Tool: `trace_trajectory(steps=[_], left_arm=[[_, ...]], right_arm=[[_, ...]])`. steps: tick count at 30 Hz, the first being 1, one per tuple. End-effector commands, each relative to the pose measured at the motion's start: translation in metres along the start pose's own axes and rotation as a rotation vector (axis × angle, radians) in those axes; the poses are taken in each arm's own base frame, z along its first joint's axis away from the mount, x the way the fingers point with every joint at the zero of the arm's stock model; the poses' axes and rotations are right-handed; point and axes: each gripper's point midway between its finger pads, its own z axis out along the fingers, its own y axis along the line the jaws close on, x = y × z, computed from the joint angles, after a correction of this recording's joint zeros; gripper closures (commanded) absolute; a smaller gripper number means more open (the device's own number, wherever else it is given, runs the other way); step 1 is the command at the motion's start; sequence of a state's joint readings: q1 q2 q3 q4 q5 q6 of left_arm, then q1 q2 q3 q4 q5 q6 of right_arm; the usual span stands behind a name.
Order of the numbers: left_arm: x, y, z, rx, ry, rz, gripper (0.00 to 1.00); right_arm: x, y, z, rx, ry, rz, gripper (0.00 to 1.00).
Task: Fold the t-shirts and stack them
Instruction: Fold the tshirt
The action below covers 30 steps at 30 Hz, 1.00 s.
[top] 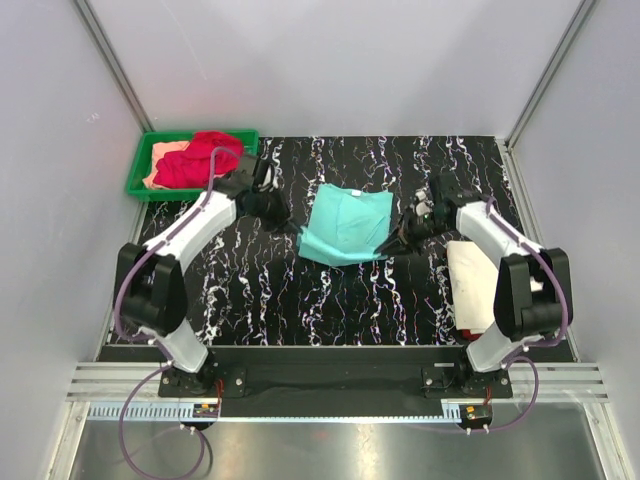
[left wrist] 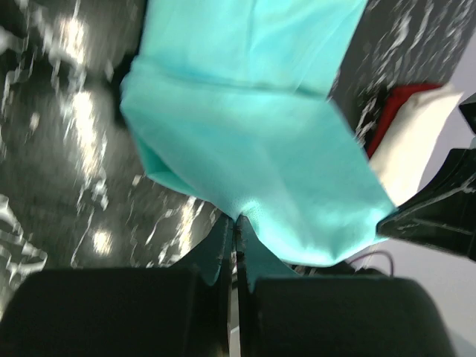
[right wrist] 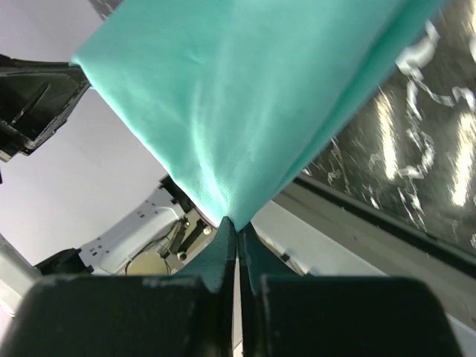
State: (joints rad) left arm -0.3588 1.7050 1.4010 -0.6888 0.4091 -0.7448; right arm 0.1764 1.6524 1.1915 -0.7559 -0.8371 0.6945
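Observation:
A mint-teal t-shirt [top: 347, 225], partly folded, hangs lifted over the middle of the black marbled table. My left gripper [top: 290, 226] is shut on its left corner and my right gripper [top: 388, 245] is shut on its near right corner. In the left wrist view the teal cloth [left wrist: 245, 126] runs into the pinched tips of the left gripper [left wrist: 236, 219]. The right wrist view shows the same cloth [right wrist: 238, 97] stretched up from the closed right gripper [right wrist: 236, 223]. A folded cream-white t-shirt [top: 475, 285] lies at the right, with a red one [left wrist: 394, 111] showing under it.
A green plastic tray [top: 138, 180] stands at the back left corner, holding a crumpled red t-shirt [top: 200, 158] and a peach one [top: 165, 155]. Grey walls close in the table on three sides. The arm bases sit along the near edge.

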Motion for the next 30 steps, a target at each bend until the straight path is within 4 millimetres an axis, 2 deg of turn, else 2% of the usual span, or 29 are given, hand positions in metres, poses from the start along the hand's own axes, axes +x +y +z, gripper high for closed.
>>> trace_trajectory(steps=[1, 2, 3, 4, 5, 6, 7, 8, 9, 10, 14, 18, 21, 22, 24, 25, 26, 28, 30], left_arm=[[0.033, 0.008, -0.024, 0.034, 0.031, 0.054, 1.00], [0.040, 0.010, -0.033, 0.041, 0.016, 0.066, 1.00], [0.057, 0.031, -0.028, -0.001, 0.048, 0.050, 1.00], [0.065, 0.038, -0.031, -0.012, 0.052, 0.050, 1.00], [0.072, 0.041, -0.038, -0.006, 0.041, 0.057, 1.00], [0.086, 0.057, -0.035, -0.031, 0.063, 0.047, 1.00], [0.094, 0.064, -0.035, -0.039, 0.069, 0.044, 1.00], [0.099, 0.065, -0.041, -0.029, 0.060, 0.050, 1.00], [0.112, 0.079, -0.037, -0.049, 0.085, 0.036, 1.00], [0.116, 0.083, -0.038, -0.053, 0.085, 0.033, 1.00], [0.134, 0.106, -0.036, -0.087, 0.093, 0.035, 0.99], [0.150, 0.128, -0.034, -0.138, 0.126, 0.040, 0.96], [0.165, 0.135, -0.037, -0.122, 0.137, 0.023, 0.87], [0.167, 0.132, -0.042, -0.097, 0.116, 0.029, 0.77], [0.181, 0.133, -0.042, -0.063, 0.141, -0.004, 0.68], [0.186, 0.132, -0.043, -0.045, 0.150, -0.011, 0.62], [0.192, 0.128, -0.046, -0.018, 0.162, -0.027, 0.46], [0.201, 0.130, -0.052, -0.015, 0.177, -0.037, 0.39], [0.191, 0.125, -0.064, -0.024, 0.119, 0.005, 0.31]], right_arm=[[0.035, -0.021, -0.007, 0.022, 0.034, -0.002, 1.00], [0.050, -0.033, -0.004, 0.040, 0.051, 0.003, 1.00], [0.057, -0.039, -0.002, 0.051, 0.057, 0.000, 1.00], [0.071, -0.050, 0.001, 0.064, 0.073, 0.015, 1.00], [0.086, -0.054, 0.007, 0.080, 0.104, 0.002, 1.00], [0.093, -0.056, 0.012, 0.077, 0.109, -0.012, 1.00], [0.108, -0.065, 0.018, 0.090, 0.130, 0.020, 1.00], [0.121, -0.069, 0.026, 0.102, 0.154, 0.009, 1.00], [0.126, -0.070, 0.031, 0.088, 0.152, -0.012, 1.00], [0.135, -0.080, 0.035, 0.103, 0.159, 0.021, 1.00], [0.148, -0.101, 0.046, 0.129, 0.146, 0.033, 1.00], [0.164, -0.113, 0.061, 0.121, 0.177, 0.032, 1.00], [0.176, -0.120, 0.067, 0.146, 0.213, 0.023, 1.00], [0.184, -0.126, 0.069, 0.164, 0.236, 0.032, 0.99], [0.193, -0.130, 0.070, 0.173, 0.260, 0.031, 0.98], [0.199, -0.133, 0.069, 0.181, 0.273, 0.026, 0.93], [0.202, -0.136, 0.067, 0.192, 0.282, 0.032, 0.88], [0.206, -0.134, 0.062, 0.186, 0.291, 0.009, 0.75], [0.206, -0.137, 0.054, 0.230, 0.267, 0.004, 0.55]])
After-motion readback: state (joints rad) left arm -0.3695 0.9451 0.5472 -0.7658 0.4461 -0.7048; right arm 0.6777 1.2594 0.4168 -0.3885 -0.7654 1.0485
